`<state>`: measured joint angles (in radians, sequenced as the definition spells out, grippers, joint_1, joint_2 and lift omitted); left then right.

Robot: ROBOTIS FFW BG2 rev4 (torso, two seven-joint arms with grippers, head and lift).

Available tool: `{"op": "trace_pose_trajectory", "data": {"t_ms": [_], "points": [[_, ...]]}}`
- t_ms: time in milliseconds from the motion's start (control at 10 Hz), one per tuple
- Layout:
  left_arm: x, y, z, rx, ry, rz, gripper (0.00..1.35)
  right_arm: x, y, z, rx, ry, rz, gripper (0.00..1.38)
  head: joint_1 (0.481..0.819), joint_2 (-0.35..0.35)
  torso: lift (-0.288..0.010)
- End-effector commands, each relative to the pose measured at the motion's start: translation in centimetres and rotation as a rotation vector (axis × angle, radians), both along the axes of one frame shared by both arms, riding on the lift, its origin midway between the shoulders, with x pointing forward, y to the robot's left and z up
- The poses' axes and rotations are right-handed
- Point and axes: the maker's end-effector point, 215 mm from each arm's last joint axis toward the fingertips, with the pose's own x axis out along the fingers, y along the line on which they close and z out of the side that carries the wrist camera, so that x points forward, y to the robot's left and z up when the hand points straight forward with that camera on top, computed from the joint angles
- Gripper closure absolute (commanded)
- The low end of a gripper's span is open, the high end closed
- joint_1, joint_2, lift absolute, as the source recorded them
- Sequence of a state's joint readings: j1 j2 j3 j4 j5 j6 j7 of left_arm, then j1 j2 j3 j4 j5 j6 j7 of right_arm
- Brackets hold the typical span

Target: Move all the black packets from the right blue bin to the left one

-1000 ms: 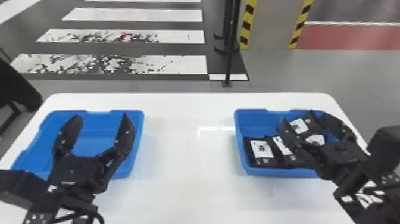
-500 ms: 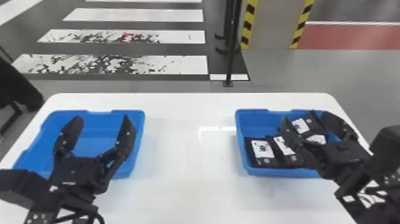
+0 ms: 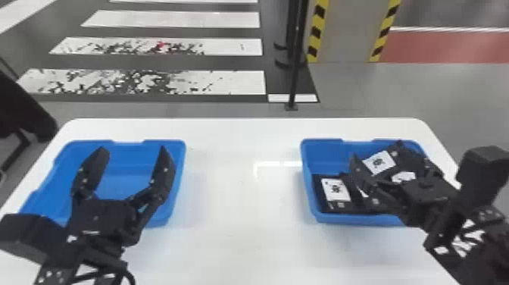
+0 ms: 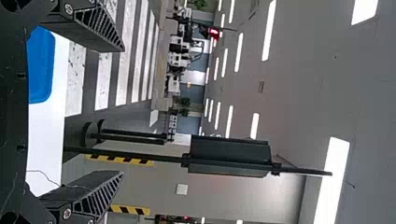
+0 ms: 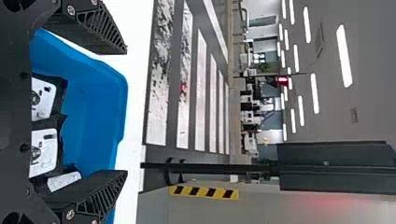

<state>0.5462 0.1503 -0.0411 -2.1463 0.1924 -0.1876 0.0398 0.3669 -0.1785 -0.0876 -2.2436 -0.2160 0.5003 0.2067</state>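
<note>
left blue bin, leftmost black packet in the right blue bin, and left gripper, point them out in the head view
Left blue bin point(image 3: 127, 152): head view, inner side of its far wall.
Leftmost black packet point(image 3: 335, 189): head view, on its white label.
Left gripper point(image 3: 133, 148): head view, midway between its jaws' tips.

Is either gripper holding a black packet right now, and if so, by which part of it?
Nothing is held: the left gripper and the right gripper both have open jaws with nothing gripped between them.
</note>
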Motion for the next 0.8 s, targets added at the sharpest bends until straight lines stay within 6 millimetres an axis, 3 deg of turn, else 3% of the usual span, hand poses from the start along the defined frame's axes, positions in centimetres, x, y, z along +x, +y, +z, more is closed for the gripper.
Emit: {"op": "trace_pose_trajectory", "data": {"t_ms": [0, 400, 700], "points": [[0.0, 0.0, 0.0, 0.001, 0.000, -0.001, 0.12, -0.1, 0.6, -1.9, 0.008, 0.117, 0.017, 0.12, 0.695, 0.002, -0.168], [0.0, 0.0, 0.0, 0.004, -0.001, 0.000, 0.12, 0.6, 0.4, -7.3, 0.014, 0.297, 0.021, 0.16, 0.695, 0.010, -0.168], [0.0, -0.1, 0.0, 0.003, 0.002, -0.002, 0.12, 1.3, 1.3, -8.3, 0.018, 0.320, 0.042, 0.24, 0.695, 0.012, -0.168]]}}
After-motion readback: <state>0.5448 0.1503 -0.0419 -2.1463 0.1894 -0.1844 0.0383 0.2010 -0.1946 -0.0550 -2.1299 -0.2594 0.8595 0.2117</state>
